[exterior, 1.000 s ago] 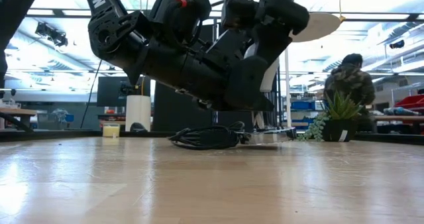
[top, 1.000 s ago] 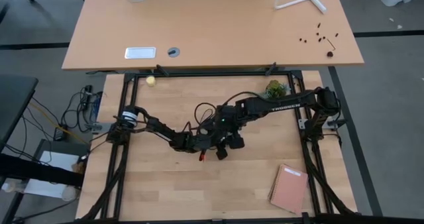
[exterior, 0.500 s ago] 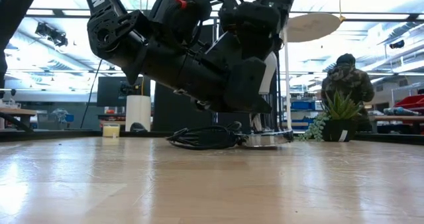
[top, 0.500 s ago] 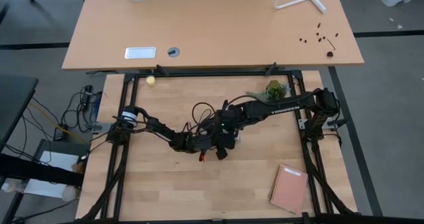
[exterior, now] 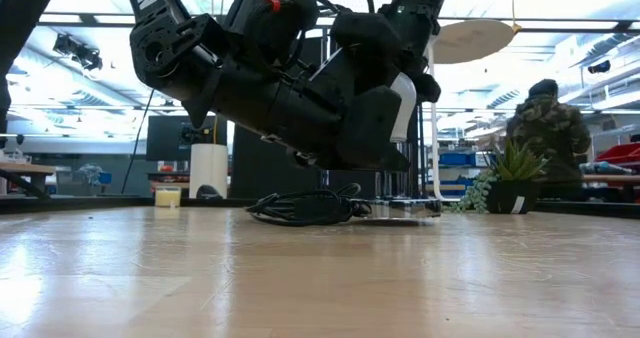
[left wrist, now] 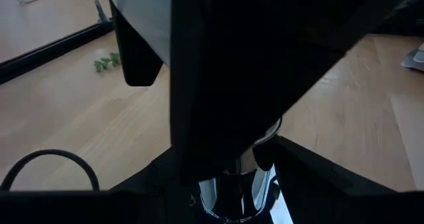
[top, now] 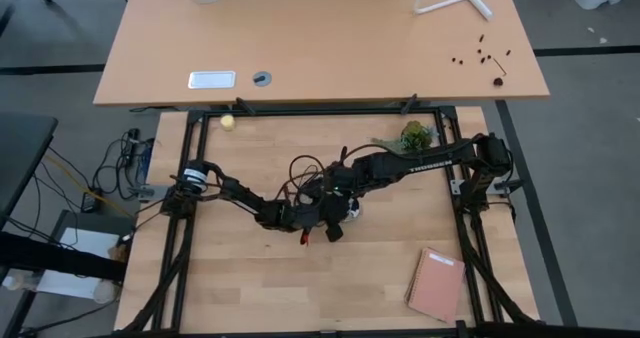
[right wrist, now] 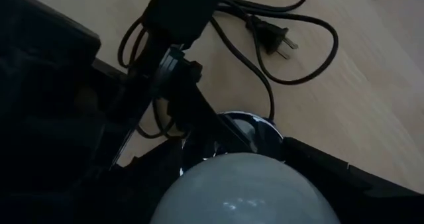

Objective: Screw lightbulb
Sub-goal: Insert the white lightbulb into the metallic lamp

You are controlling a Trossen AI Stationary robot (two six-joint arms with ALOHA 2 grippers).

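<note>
Gripping the lightbulb (right wrist: 245, 191), right pincer (right wrist: 246, 184) crowds left pincer (left wrist: 238, 184), clamped on socket (exterior: 405, 209)

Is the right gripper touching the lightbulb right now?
Touching. In the right wrist view the lightbulb sits between the right gripper's two dark fingers, above the silver socket.

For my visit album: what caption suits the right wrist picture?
Right hand holding the white lightbulb over the round silver socket, its black cord looped across the wooden table.
</note>
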